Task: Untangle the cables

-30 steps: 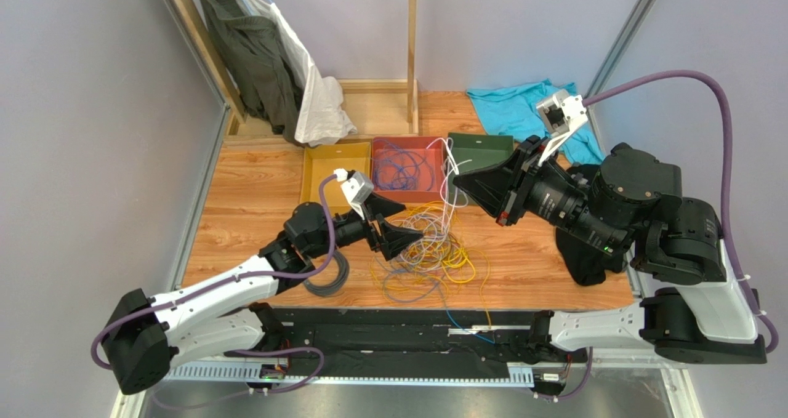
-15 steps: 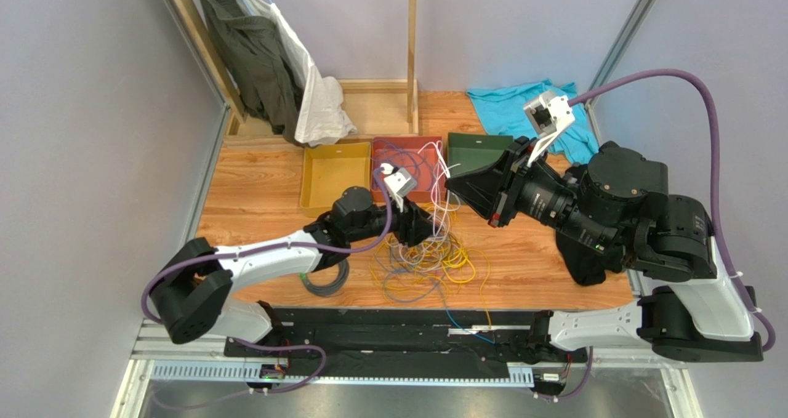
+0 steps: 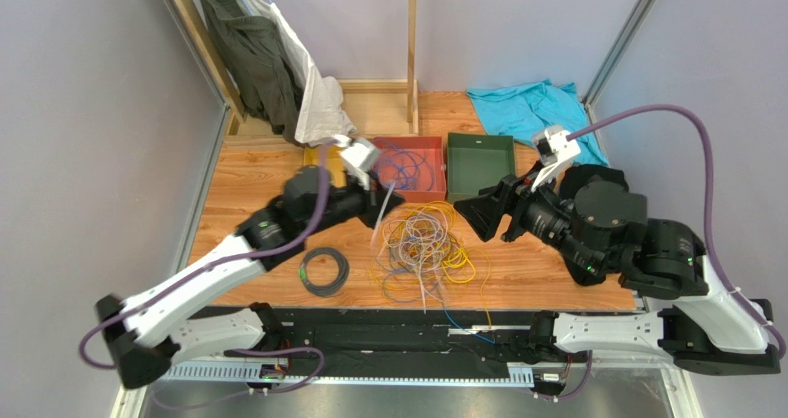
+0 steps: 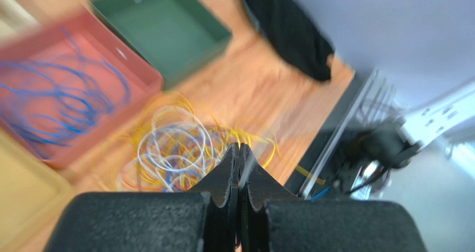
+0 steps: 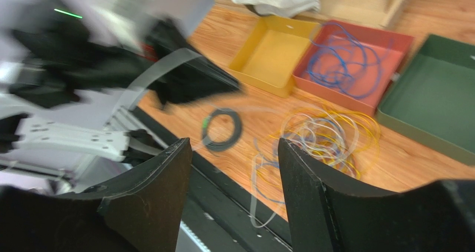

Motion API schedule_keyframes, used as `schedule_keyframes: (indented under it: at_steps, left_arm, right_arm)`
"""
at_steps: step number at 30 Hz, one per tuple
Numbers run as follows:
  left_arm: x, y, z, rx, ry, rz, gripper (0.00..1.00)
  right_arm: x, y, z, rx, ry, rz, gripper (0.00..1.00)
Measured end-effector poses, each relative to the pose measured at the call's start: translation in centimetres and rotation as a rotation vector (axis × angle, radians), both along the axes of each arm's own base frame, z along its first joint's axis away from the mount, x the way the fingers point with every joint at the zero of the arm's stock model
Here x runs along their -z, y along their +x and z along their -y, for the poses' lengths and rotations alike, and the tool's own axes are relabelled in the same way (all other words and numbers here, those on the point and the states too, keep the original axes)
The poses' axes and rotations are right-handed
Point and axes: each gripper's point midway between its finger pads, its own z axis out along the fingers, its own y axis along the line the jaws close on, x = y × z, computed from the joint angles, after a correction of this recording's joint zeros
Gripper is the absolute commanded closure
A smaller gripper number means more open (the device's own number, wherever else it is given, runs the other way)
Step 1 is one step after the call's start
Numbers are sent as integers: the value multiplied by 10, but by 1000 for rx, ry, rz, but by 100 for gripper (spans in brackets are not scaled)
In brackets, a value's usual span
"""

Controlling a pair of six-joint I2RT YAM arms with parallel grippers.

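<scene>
L: left gripper clamped shut, apparently on white cable, held high to draw it free | R: right gripper wide open, empty, beside pile | pile mid-table, just before red tray

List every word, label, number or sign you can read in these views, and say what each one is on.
No readable text in any view.
Green tag on the black cable coil: too small to read.
Pale speck at the edge of the green tray: blurred, and I cannot tell whether it is a label.
</scene>
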Motion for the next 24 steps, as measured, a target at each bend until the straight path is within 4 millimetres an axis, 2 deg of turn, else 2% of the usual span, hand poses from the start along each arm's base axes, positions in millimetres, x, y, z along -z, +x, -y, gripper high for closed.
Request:
schedule_keyframes:
  at_steps: [5,7,9,12,15,18,21,24]
  left_arm:
    - [-126,-21,-76,-181,-165,161,100]
    - [-161,-31,-99,-223,-211,196,100]
    - [-190,-36,-113,-253,-243,216,100]
    - [-219,-35,-118,-275,-255,219,100]
    - [-236,-25,-110,-289,-228,206,100]
    - [-264,-13,-102,-304,-218,221,100]
    - [-306,3,-97,-354,-236,281,100]
    - [-340,13,-105,-423,-286,345,100]
  right_arm:
    - [55,12,16,107,-99,-16,38]
    - [73,16,19,133,-140,-19,38]
    - [83,18,19,148,-166,-21,39]
    - [98,21,14,155,-193,-24,39]
    - [119,24,8,155,-234,-34,40]
    - [142,25,3,154,-288,-48,41]
    - [159,26,-1,152,-321,-60,41]
    - [163,26,-4,150,-321,-59,41]
